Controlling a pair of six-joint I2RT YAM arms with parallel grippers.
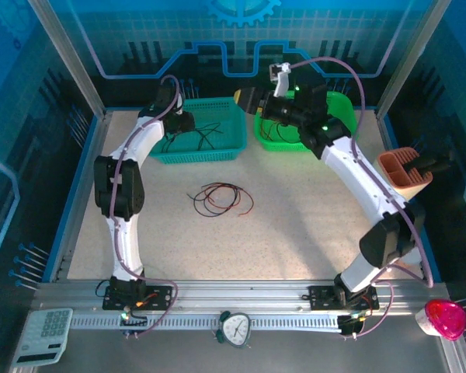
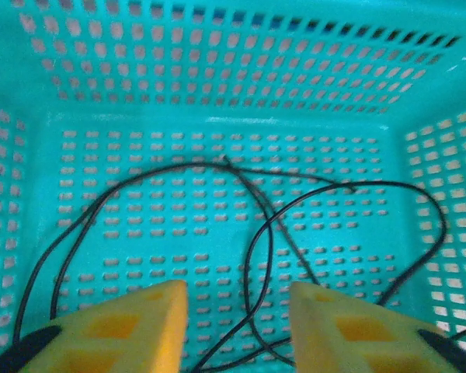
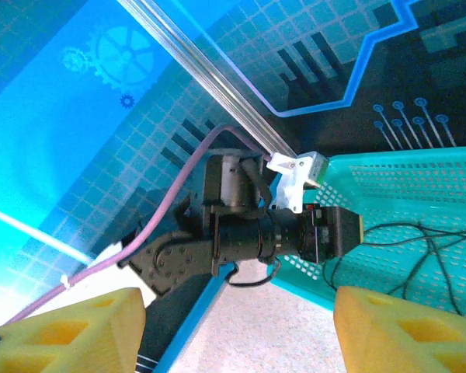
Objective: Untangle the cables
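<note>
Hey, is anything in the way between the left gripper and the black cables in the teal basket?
Nothing visible. The left gripper has its yellow fingers open directly over the thin black cables looping on the floor of the teal perforated plastic basket, with only open space between.

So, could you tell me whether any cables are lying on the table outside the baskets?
Yes, a loose coil of red and black cables lies on the table in front of the teal basket.

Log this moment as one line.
left gripper: open, over black cables in teal basket | right gripper: open, empty | red-black coil: on table
</note>
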